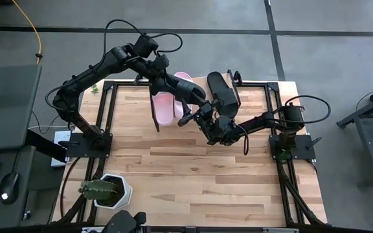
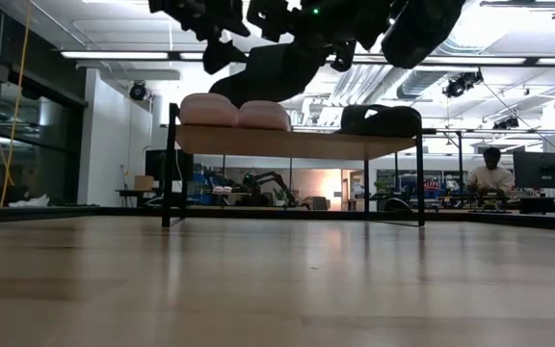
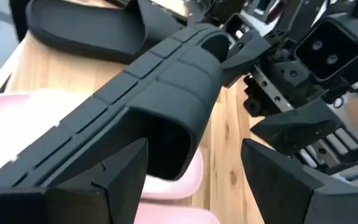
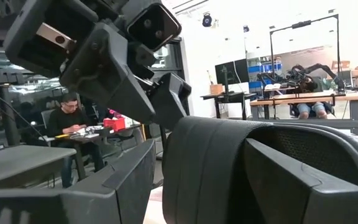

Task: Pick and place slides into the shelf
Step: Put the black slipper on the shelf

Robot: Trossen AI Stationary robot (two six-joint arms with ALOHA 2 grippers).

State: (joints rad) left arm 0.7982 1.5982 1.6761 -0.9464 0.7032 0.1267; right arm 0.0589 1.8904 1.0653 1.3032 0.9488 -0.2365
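Observation:
One black slide (image 2: 276, 69) is lifted above the shelf (image 2: 306, 144), between both grippers. My right gripper (image 4: 204, 186) holds it. My left gripper (image 3: 194, 180) is open at its other end, one finger on either side of the strap (image 3: 179, 93). The second black slide (image 1: 220, 90) lies sole-down on the shelf's right part. Two pink slides (image 2: 210, 109) (image 2: 263, 115) lie on its left part, side by side. In the high view most of the held slide shows between the arms. My right gripper holds the black slide by its wide strap (image 4: 222, 155), at the end away from my left gripper. One finger (image 4: 110, 180) is outside the strap; the other seems to be inside it. The slide is lifted clear above the shelf. My left gripper has one finger (image 3: 120, 177) in front of the strap's opening; I cannot tell whether it touches.
A potted cactus (image 1: 105, 189) stands at the table's near left corner. The near half of the wooden tabletop (image 1: 206, 175) is bare. People sit at desks in the room behind (image 2: 490, 173) (image 4: 67, 124). The shelf's black frame end (image 1: 154, 107) stands left of the pink slides.

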